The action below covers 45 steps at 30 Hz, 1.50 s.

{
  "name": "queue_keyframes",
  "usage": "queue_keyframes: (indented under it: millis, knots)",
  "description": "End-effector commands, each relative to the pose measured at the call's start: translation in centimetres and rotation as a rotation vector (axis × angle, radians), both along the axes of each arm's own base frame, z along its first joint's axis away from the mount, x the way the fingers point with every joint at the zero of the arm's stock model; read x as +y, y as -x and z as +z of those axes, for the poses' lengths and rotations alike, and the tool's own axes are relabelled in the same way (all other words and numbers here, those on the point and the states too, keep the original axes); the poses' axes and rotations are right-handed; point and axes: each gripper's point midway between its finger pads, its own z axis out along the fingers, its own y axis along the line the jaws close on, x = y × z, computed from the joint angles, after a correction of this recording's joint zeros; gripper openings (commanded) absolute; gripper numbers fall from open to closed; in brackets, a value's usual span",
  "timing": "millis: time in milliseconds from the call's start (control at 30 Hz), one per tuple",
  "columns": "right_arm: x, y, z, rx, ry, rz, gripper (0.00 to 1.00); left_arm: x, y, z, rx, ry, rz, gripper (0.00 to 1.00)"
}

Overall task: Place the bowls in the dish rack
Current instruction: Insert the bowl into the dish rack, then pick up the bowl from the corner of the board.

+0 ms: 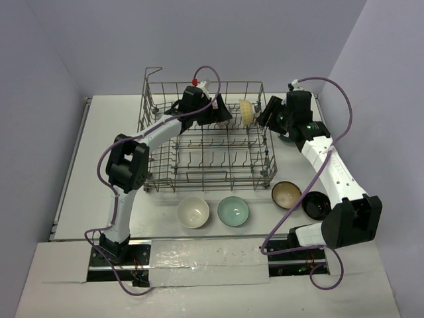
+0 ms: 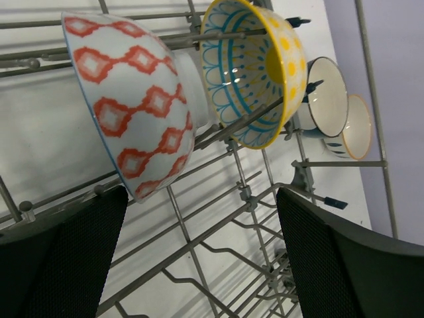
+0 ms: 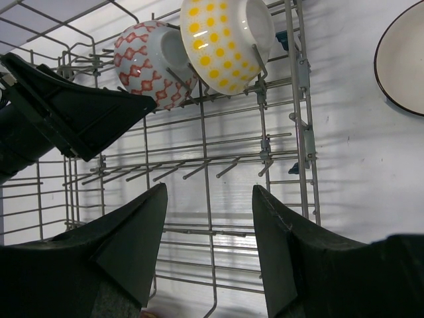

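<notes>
From the lower left of the overhead view the left arm bends up and over the dish rack (image 1: pixel 205 84). The left gripper (image 2: pixel 199 255) is spread wide and empty, just short of the red-patterned bowl (image 2: pixel 132 99) and the yellow bowl (image 2: pixel 255 66), which are propped on edge in the rack's upper right corner. The right arm stretches up the right side, with the right gripper (image 3: pixel 209 242) partly open on nothing at the rack's right wall. A white bowl (image 1: pixel 193 212), pale green bowl (image 1: pixel 233 211), tan bowl (image 1: pixel 285 194) and black bowl (image 1: pixel 316 205) sit on the table (image 1: pixel 106 165) below the rack.

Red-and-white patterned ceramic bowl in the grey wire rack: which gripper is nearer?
Left. The left gripper hovers in front of the red-and-white patterned bowl; the right gripper sits farther off, at the rack's right side.
</notes>
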Motion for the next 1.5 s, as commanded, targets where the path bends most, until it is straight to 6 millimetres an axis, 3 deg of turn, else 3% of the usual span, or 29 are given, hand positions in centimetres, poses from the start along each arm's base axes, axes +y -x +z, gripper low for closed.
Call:
queue_keyframes:
  millis: [0, 133, 433, 567, 933, 967, 1033, 1067, 1133, 1167, 1233, 1267, 1300, 1367, 1400, 1467]
  knots:
    - [0.4, -0.8, 1.7, -0.056, 0.002, 0.018, 0.62, 0.5, -0.8, 2.1, -0.071, -0.033, 0.021, 0.99]
    - [0.5, -0.8, 1.6, -0.051, 0.006, 0.023, 0.62, 0.8, -1.0, 2.9, -0.076, -0.054, 0.031, 0.99]
    - [0.6, -0.5, 1.9, -0.057, 0.011, 0.033, 0.62, 3.0, -0.5, 2.6, -0.06, -0.138, 0.096, 0.99]
    - [0.7, -0.5, 1.7, -0.05, 0.012, 0.037, 0.62, 3.1, -0.1, 3.9, -0.088, -0.118, 0.095, 0.99]
    - [0.7, 0.0, 2.0, -0.047, 0.043, 0.052, 0.62, 2.6, 2.5, 9.9, -0.179, -0.031, 0.039, 0.99]
    - [0.6, 0.0, 2.2, -0.051, 0.05, 0.047, 0.62, 2.9, 2.9, 11.2, -0.207, -0.034, 0.043, 0.99]
    - [0.3, 0.2, 2.4, -0.054, 0.06, 0.034, 0.62, 3.1, 3.7, 11.7, -0.23, -0.039, 0.04, 0.99]
    - [-0.1, 0.2, 2.5, -0.057, 0.072, 0.018, 0.62, 3.6, 4.4, 13.9, -0.281, -0.023, 0.045, 0.99]
    - [-0.5, 0.5, 2.9, -0.077, 0.077, -0.008, 0.62, 4.2, 5.2, 14.3, -0.33, -0.019, 0.068, 0.99]
    - [-0.8, 0.9, 3.6, -0.1, 0.077, -0.027, 0.63, 4.9, 6.0, 16.4, -0.386, -0.011, 0.078, 0.99]
    - [-1.4, 1.2, 3.7, -0.115, 0.082, -0.061, 0.64, 5.9, 6.6, 16.3, -0.423, -0.04, 0.115, 0.99]
    - [-1.7, 1.7, 4.3, -0.136, 0.078, -0.072, 0.68, 6.5, 7.2, 18.3, -0.48, -0.024, 0.13, 0.99]
    - [-1.9, 1.9, 4.3, -0.139, 0.079, -0.088, 0.7, 6.8, 7.7, 17.6, -0.478, -0.037, 0.131, 0.99]
    - [-2.1, 2.5, 4.2, -0.145, 0.079, -0.092, 0.7, 6.8, 8.8, 19.0, -0.529, -0.007, 0.115, 0.99]
    - [-2.1, 2.7, 4.1, -0.143, 0.076, -0.088, 0.7, 6.8, 9.3, 18.0, -0.519, -0.011, 0.105, 0.99]
    - [-2.0, 3.3, 4.2, -0.15, 0.07, -0.077, 0.69, 6.5, 10.5, 18.8, -0.551, 0.017, 0.082, 0.99]
